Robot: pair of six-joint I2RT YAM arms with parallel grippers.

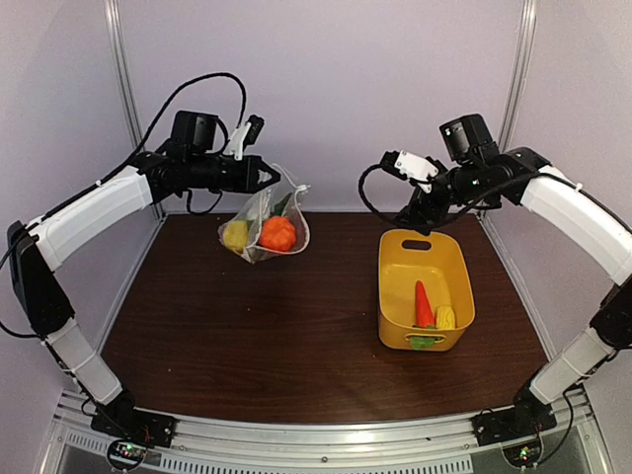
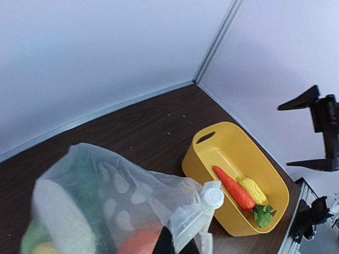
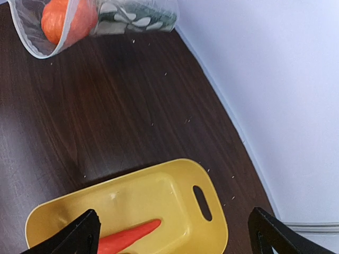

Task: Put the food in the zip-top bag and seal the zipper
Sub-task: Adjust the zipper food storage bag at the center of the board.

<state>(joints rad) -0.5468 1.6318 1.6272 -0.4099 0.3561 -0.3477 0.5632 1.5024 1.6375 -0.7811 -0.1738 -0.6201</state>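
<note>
food half bagged, three pieces left in the basket

zip-top bag (image 1: 265, 225) hangs above the far left of the table (image 1: 247, 326), pinched at its mouth edge by the left gripper (image 1: 267, 178), whose jaws are pressed together on the plastic. an orange piece (image 1: 277, 233) and a yellow piece (image 1: 235, 235) sit in its sagging bottom, with something green beside them. the white slider tab (image 2: 213, 197) of the zipper shows at the mouth, just beside the pinch. well apart to the right, the yellow basket (image 1: 380, 286) holds a carrot (image 1: 423, 304), a corn (image 1: 445, 317) and a green piece (image 1: 423, 342), close together at its near end. the right gripper (image 3: 175, 225) hovers over the basket's far end, jaws spread wide and holding nothing.

the step in hand looks like fetching the next piece. the carrot seems the easiest pick: it lies long and exposed, so the jaws should come down across its width and close near the middle, so it does not swing. the corn lies just beside it, so a straight descent matters. the bag's mouth looks narrow while hung from one point, and it may need to gape wider before the drop.
</note>
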